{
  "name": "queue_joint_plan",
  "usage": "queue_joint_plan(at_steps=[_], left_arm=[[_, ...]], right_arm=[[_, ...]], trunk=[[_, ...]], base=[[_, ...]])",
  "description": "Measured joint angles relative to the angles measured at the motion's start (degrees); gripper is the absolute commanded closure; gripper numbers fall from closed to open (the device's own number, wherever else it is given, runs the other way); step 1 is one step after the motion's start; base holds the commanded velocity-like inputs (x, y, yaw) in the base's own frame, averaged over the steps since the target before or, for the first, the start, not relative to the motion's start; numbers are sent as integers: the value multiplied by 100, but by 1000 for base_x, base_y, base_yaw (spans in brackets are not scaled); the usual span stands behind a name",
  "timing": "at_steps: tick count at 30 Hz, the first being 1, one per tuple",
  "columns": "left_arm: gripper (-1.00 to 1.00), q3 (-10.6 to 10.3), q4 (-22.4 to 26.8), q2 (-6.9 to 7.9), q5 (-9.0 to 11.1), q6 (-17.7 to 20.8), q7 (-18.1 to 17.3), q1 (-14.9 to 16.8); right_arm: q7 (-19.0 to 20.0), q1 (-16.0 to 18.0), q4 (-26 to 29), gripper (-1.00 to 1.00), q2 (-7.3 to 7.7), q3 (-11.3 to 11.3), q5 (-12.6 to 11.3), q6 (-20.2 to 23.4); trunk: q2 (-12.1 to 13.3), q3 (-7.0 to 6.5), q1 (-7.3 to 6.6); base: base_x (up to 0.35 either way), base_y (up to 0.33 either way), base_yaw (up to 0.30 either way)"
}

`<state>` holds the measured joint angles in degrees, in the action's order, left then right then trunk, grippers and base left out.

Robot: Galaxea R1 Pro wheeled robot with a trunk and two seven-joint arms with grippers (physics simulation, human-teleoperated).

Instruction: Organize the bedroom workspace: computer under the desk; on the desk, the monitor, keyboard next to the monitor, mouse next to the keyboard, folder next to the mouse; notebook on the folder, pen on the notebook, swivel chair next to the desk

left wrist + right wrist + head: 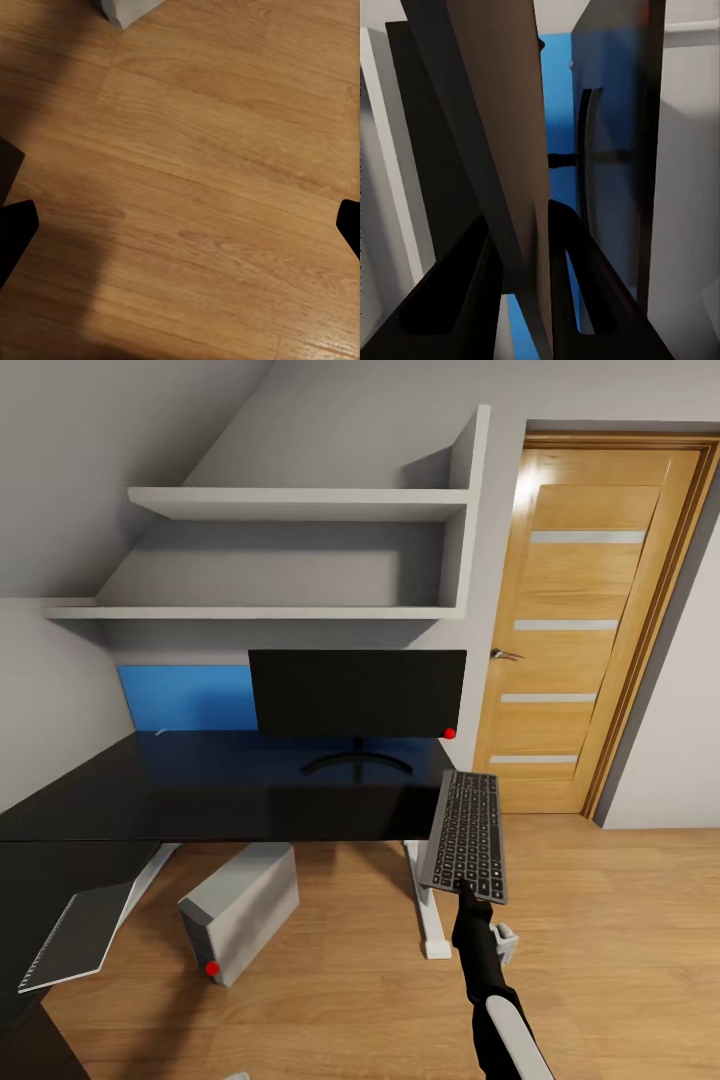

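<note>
Right tool [468, 888] grips the keyboard [466, 834] beside the desk [230, 790]; no legible writing.

- No text, label, brand, number or sign could be read anywhere in the three views.
- The keyboard [466, 838] showed rows of black keys, but their legends were too small to make out.
- The monitor [357, 692] screen was blank black, with only a red dot at its lower corner.
- The computer [240, 910] case carried a red light and no readable marking.
</note>
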<state>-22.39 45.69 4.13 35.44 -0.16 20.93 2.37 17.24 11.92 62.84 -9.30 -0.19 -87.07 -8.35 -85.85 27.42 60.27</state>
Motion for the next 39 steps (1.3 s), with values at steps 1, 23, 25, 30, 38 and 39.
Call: queue_joint_plan(at_steps=[1, 23, 25, 30, 38, 39], left_arm=[[-100, 0, 0, 0, 0, 0, -1, 1], [-100, 1, -6, 0, 0, -2, 0, 1], [-100, 1, -4, 0, 0, -2, 1, 1], [-100, 0, -8, 0, 2, 0, 1, 0], [-100, 1, -8, 0, 3, 0, -5, 0], [-100, 1, -8, 0, 2, 0, -6, 2]], right_arm=[[1, 0, 1, 100, 0, 2, -4, 0], [3, 0, -14, 100, -3, -4, 1, -18], [3, 0, -14, 100, -2, -5, 1, -18], [3, 0, -14, 100, 1, -12, 1, -19], [3, 0, -14, 100, 2, -28, 1, -20], [3, 0, -14, 100, 2, -53, -1, -20]], trunk=[[0, 0, 0], [0, 0, -2], [0, 0, -3], [0, 0, -1], [0, 0, 0], [0, 0, 0]], base=[[0, 0, 0], [17, 13, 0], [236, 97, 0], [124, 33, 0], [11, 111, 0], [1, 58, 0]])
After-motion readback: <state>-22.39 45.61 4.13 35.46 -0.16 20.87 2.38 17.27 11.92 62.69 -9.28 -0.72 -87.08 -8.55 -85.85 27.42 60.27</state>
